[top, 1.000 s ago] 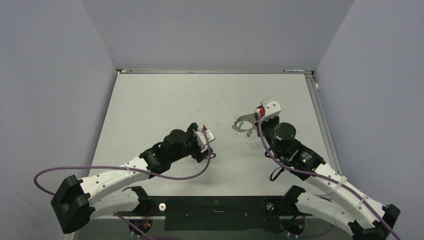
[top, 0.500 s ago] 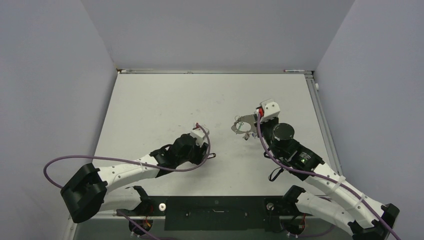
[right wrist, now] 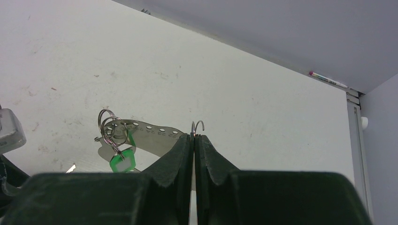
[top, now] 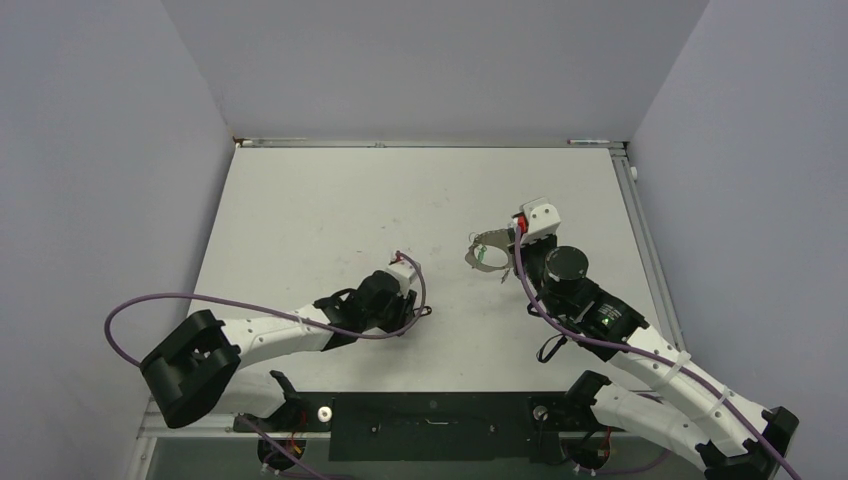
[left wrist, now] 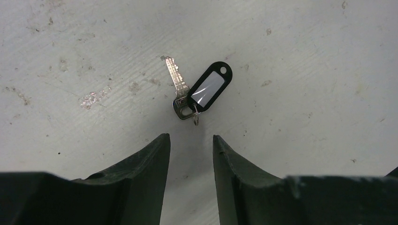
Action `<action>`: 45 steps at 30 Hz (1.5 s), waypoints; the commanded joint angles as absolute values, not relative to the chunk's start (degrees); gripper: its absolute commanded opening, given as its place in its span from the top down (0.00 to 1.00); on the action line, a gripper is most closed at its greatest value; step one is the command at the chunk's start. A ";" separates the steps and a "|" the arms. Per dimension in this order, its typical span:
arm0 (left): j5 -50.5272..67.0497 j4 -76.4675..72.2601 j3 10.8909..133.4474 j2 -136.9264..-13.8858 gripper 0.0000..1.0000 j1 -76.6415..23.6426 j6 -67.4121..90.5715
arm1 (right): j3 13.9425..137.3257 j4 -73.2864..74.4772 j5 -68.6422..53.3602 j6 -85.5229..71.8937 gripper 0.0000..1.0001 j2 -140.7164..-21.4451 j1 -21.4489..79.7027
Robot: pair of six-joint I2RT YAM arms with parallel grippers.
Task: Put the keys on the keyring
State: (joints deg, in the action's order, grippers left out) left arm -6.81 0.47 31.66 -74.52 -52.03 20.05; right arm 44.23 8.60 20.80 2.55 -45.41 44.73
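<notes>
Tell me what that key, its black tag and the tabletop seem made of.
The key: silvery metal, bright glints along its blade. The tag: probably plastic, glossy black frame around a pale window. The table: matte white, scuffed and speckled; material unclear.

table: matte white-grey top (top: 330, 200), scuffed, fills most of the top view
marks: pale scrape with brownish specks (left wrist: 91, 99), more small spots scattered around it
walls: plain lilac-grey panels (top: 430, 60) on the left, far and right sides
pen: thin marker with a pink end (right wrist: 327, 80), lying along the far edge near the right corner
far-left edge: thin long item (top: 272, 142), too small to identify
rail: pale strip (top: 643, 235) along the table's right edge
front plate: black panel (top: 430, 412), centred at the near edge
</notes>
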 commanded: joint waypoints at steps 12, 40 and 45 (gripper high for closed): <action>-6.61 -4.03 34.36 -79.78 0.67 -52.81 22.19 | 44.66 4.75 21.56 2.19 0.95 -45.26 44.82; -9.01 -9.02 34.13 -84.09 1.00 -54.29 20.29 | 44.21 3.96 20.56 2.37 0.95 -45.61 44.83; -8.48 -8.93 33.73 -82.30 1.00 -55.11 17.80 | 44.12 4.07 20.69 2.36 0.95 -45.79 44.82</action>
State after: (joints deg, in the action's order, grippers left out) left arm -8.78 -6.37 32.64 -83.70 -54.37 20.29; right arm 44.03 8.58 20.47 2.48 -45.65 44.71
